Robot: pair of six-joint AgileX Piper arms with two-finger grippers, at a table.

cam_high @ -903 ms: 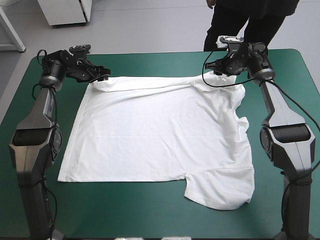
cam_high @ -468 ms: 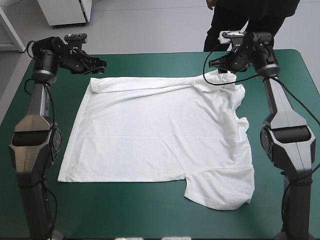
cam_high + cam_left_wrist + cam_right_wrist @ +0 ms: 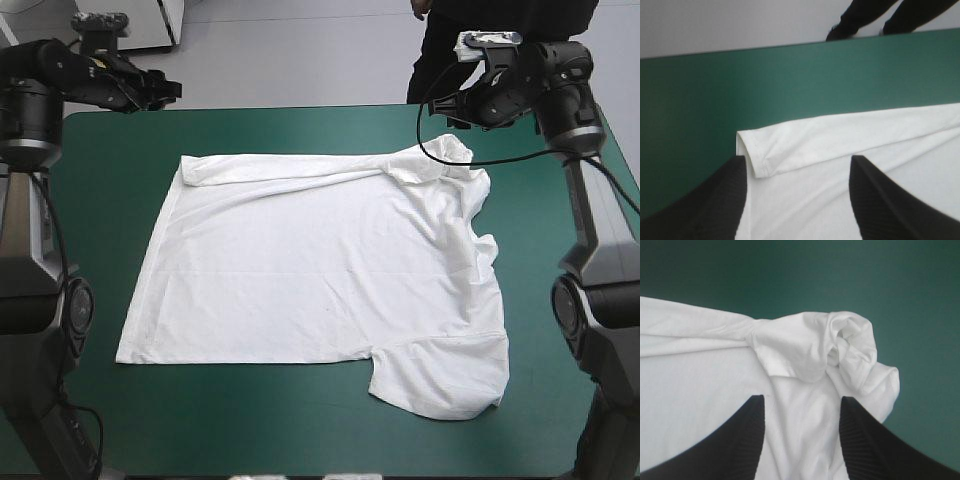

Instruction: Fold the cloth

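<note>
White short-sleeved T-shirt (image 3: 320, 290) lies spread mostly flat on the table (image 3: 300, 125) with the teal-green cover, covering the middle and reaching out toward 3 o'clock. Straight edge runs along the 9 o'clock side, from about 11 down to 7. Far edge is turned over onto the body in a narrow folded strip (image 3: 290, 168) running 11 to 1 o'clock. One sleeve (image 3: 440, 375) lies flat at 5 o'clock, with a few wrinkles; the other sleeve (image 3: 445, 158) is bunched in a crumpled knot at 1 o'clock. Some creases on the 3 o'clock side, rest is fairly smooth. Near the table's 11 o'clock corner: left tool (image 3: 165, 92), two broad black fin-shaped fingers (image 3: 715, 200), raised clear of the fabric and released, fingers well apart, nothing between them. Its wrist view looks down on the folded-over corner (image 3: 757, 155) of the strip, seen in the gap between the fingers, teal-green cover beyond it. Over the far edge at 1 o'clock: right tool (image 3: 445, 108), just beyond the bunched sleeve, also released, fingers (image 3: 735, 445) apart, holding nothing. Its wrist view shows the crumpled sleeve ahead of the fingers and plain white fabric under them. Neither tool touches the T-shirt. Bases: left arm (image 3: 40, 300) at the table's near edge at 7 o'clock, right arm (image 3: 590, 250) at 5 o'clock.
</note>
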